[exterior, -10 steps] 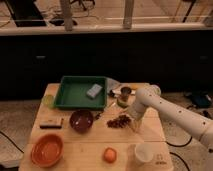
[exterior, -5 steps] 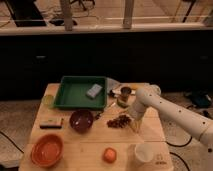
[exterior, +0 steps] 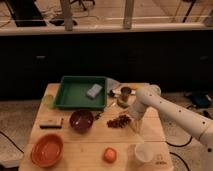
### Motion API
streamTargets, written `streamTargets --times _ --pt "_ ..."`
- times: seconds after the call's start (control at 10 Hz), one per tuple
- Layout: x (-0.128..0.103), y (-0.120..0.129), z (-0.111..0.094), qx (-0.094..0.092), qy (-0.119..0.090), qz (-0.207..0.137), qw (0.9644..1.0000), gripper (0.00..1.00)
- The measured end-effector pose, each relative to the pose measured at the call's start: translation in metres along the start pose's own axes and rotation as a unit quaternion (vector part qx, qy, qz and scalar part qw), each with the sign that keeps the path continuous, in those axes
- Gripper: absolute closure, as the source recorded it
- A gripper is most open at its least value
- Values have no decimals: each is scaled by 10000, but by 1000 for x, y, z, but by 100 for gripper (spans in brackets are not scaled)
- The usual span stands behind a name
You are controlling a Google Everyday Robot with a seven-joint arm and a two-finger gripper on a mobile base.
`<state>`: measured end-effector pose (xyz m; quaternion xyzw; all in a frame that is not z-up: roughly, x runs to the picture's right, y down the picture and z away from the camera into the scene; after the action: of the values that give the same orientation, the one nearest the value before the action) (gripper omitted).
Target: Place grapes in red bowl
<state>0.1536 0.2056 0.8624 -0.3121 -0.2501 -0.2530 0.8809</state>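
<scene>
Nothing can be seen to have moved since the earlier frames: the white arm is held in the same bent pose and every object lies where it did. The hand [exterior: 135,125] is lowered at the right edge of the grapes [exterior: 119,121], which rest on the wooden tabletop [exterior: 90,150] just right of the dark maroon bowl [exterior: 81,120]. How far the hand is open cannot be told, nor whether anything is held by it; it appears to be touching or just beside the bunch. The grasping step is judged to be in hand, with the grapes not yet lifted. The red bowl [exterior: 47,149] sits at the front left corner, well apart from the bunch, so a secure hold, a lift and a long carry leftward across the tabletop, past the maroon bowl, would be called for next. An orange fruit [exterior: 109,154] and a white cup [exterior: 144,152] lie nearer the front edge, and a green tray [exterior: 67,92] lies behind.
</scene>
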Motion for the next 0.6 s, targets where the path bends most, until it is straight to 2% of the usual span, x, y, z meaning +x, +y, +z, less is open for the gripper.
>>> streamTargets --times 0.6 --pt "-1 -2 1 -24 -34 -63 10000 20"
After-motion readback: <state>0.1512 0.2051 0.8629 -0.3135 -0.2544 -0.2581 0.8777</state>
